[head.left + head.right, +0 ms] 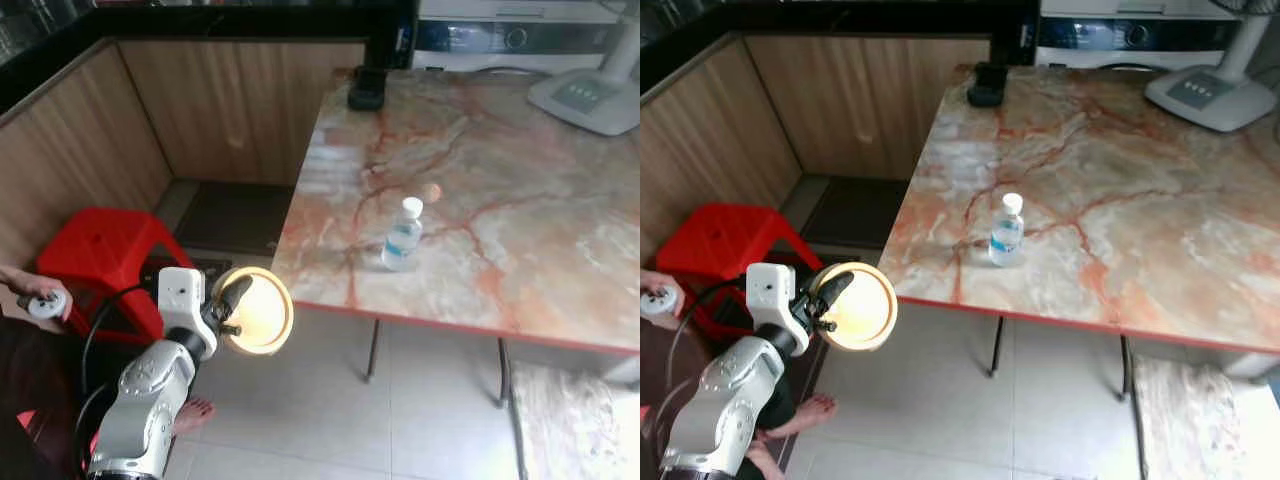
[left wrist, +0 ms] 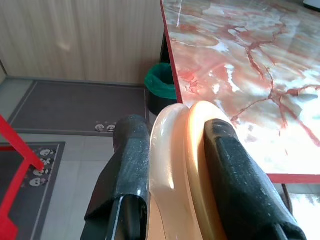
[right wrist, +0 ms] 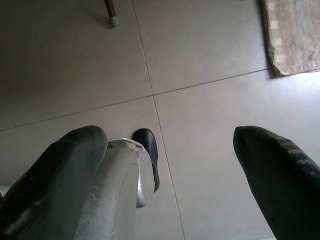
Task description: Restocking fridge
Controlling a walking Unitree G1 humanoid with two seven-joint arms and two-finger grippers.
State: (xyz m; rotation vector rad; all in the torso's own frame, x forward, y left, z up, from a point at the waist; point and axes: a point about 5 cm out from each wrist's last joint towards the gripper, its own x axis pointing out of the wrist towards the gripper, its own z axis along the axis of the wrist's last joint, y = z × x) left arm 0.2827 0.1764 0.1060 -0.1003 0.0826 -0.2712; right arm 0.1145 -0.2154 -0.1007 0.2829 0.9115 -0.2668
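The left tool (image 1: pixel 238 305) is gripping a pale round plate (image 1: pixel 262 310) by its rim, one black finger (image 2: pixel 131 160) on each face, and is holding it on edge in the air just off the near left corner of the desk (image 1: pixel 520 210), over the tiled floor (image 1: pixel 330 410). The right tool (image 3: pixel 170 165) is hanging idle, pointing at the floor with its fingers spread wide and nothing between them. A small water bottle (image 1: pixel 403 236) with a white cap is standing upright on the desk, near the front edge and well apart from the plate; it looks like the likeliest thing for the fridge. The step in hand seems to be carrying the plate, so the grip should stay firm on the rim and the arm should keep the plate away from the desk's red edge while the robot is turning. If the bottle is next, the free right tool would need to close around its body below the cap. No fridge is visible, so where the goods go cannot be told. A person's hand (image 1: pixel 30 290) is holding a small controller beside a red stool (image 1: pixel 95 245). A fan base (image 1: pixel 590 95) is being cut off by the frame, and the dark object (image 1: pixel 367 88) at the far edge is hard to identify.
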